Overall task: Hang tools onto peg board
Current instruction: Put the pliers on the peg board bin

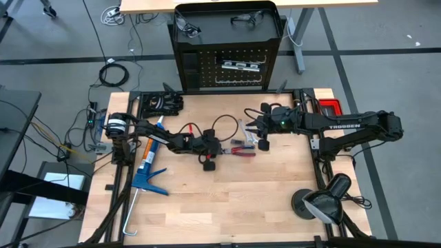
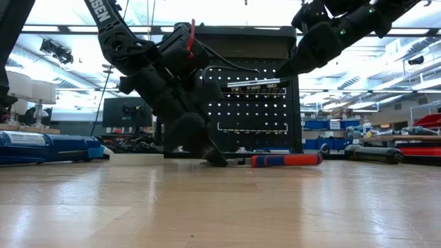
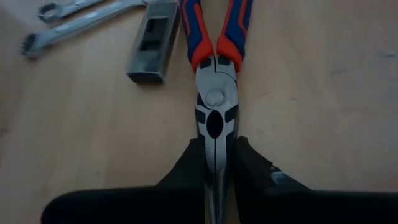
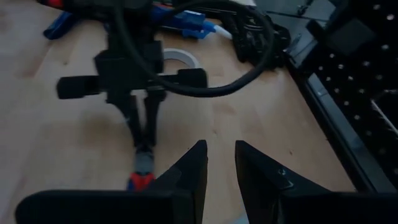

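- Overhead view: even, moderate light; soft short shadows on the desk (image 1: 227, 200).
- Level view: ceiling lights (image 2: 275, 12) blown out at 12 o'clock; arms in silhouette; glare sheen on wood.
- Wrist views: near pincer fingers (image 3: 186, 174) blurred; the right wrist picture is soft throughout.

Pliers (image 3: 215, 93) nose btwn pincer (image 3: 216, 180) fingers

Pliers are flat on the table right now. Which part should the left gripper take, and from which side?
Take the pliers by the metal nose, from above and end-on, opposite the handles. They lie flat with the slim nose pointing at the left gripper, whose fingers already flank it; the red-and-blue handles splay wider, probably harder to pinch.
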You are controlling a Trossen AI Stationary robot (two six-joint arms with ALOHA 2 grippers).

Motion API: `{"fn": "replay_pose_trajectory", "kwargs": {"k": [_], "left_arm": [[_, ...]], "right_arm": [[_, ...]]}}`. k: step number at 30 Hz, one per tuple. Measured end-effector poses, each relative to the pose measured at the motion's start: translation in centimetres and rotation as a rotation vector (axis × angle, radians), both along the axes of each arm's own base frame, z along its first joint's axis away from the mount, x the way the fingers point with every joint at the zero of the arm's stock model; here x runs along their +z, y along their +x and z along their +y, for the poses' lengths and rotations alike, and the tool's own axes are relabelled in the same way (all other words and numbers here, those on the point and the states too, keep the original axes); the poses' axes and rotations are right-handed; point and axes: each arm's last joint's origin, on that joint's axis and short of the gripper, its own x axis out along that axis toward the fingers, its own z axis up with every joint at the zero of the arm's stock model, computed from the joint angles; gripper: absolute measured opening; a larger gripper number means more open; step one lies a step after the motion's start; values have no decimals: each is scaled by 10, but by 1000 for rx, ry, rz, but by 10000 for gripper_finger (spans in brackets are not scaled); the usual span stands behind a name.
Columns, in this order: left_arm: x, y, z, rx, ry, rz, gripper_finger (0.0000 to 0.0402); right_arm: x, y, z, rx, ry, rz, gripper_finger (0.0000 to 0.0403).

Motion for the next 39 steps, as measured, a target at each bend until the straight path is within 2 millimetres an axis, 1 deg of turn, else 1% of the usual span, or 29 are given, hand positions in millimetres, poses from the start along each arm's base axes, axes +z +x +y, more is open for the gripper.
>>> {"fn": "replay_pose_trajectory", "kwargs": {"k": [3,5,8,13,16,19,22,26,29,31,34,39], "left_arm": [[2,1,1,10,7,-18,34],[7,1,1,10,5,-15,34],[24,1,1,17,12,-56,34],[59,-7,3,55,90,-139,33],[79,-12,4,64,117,-195,11],[91,-15,5,70,117,-227,1],[98,-19,4,71,115,-246,1],[95,-21,5,121,46,-229,0],[89,-18,12,189,-3,-237,4],[82,-17,17,237,-35,-225,15],[70,-14,25,289,-65,-201,46],[45,-8,36,331,-93,-156,121]], "right_arm": [[-1,0,3,29,-14,12,101],[-2,0,4,42,-21,25,113],[-3,-1,7,59,-30,46,134],[-7,-2,11,53,-42,97,173],[-8,-3,13,49,-60,108,194],[-8,-2,14,39,-119,121,214],[-8,-2,16,7,-178,136,229],[-8,-2,16,-11,-192,138,239],[-6,-1,16,-14,-194,116,240],[-4,0,16,-18,-192,96,239],[-3,1,16,-21,-190,81,239],[-3,1,16,-24,-184,79,236]]}}
